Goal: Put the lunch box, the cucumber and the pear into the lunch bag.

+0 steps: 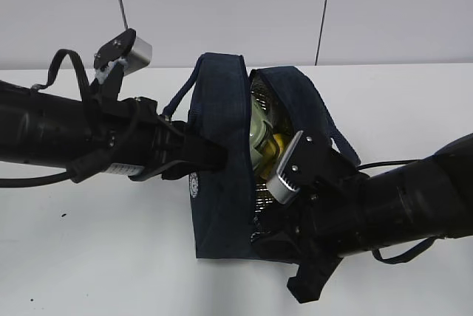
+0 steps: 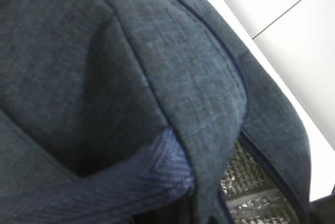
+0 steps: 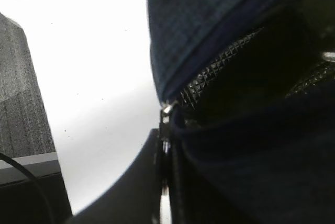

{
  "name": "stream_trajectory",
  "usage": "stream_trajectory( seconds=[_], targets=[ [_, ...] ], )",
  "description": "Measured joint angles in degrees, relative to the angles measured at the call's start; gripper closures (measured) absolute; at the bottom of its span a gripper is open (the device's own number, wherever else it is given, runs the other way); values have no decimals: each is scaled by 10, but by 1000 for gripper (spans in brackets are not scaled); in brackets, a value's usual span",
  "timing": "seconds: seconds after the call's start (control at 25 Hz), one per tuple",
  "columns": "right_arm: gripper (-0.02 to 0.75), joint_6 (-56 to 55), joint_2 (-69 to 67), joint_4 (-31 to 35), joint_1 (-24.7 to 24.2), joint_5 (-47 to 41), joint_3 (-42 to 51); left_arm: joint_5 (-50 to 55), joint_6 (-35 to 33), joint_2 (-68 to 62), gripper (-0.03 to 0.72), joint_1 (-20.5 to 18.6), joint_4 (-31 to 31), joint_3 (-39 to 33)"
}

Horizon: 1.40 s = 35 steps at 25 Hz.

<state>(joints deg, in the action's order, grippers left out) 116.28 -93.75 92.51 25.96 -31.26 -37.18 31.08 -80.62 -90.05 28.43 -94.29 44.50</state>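
Observation:
The navy lunch bag (image 1: 222,190) stands mid-table with its top gaping open. Inside show the pale green lunch box (image 1: 260,125) and the yellow pear (image 1: 272,146). The cucumber is hidden. My left gripper (image 1: 211,155) is against the bag's left wall and is partly open; its fingers are hidden in the left wrist view. My right gripper (image 1: 279,229) is at the bag's lower right end. In the right wrist view it (image 3: 168,145) is closed on the bag's zipper edge (image 3: 209,25), with a bit of metal showing.
The bag's silver quilted lining (image 2: 251,192) shows inside the opening. A loop handle (image 1: 336,135) hangs over the right side. The white table (image 1: 89,257) lies around the bag, and a wall stands behind it.

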Motion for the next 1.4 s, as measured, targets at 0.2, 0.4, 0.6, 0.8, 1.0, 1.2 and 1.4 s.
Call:
stream_trajectory(
  seconds=[0.2, 0.4, 0.6, 0.8, 1.0, 1.2, 1.4],
  targets=[
    [732, -42, 37, -34, 0, 0, 0, 6, 0, 0, 311, -1, 25, 0],
    [732, -71, 81, -53, 0, 2, 0, 48, 0, 0, 270, -1, 47, 0],
    [732, -83, 112, -55, 0, 5, 0, 77, 0, 0, 263, -1, 63, 0],
    [732, -94, 118, -56, 0, 3, 0, 106, 0, 0, 264, -1, 66, 0],
    [732, -104, 118, -57, 0, -1, 1, 108, 0, -2, 340, 2, 66, 0],
    [732, -104, 119, -59, 0, -3, 2, 107, 0, -19, 543, 10, 67, 0],
    [732, -106, 126, -61, 0, -3, 2, 108, -1, -24, 685, 13, 67, 1]
  ],
)
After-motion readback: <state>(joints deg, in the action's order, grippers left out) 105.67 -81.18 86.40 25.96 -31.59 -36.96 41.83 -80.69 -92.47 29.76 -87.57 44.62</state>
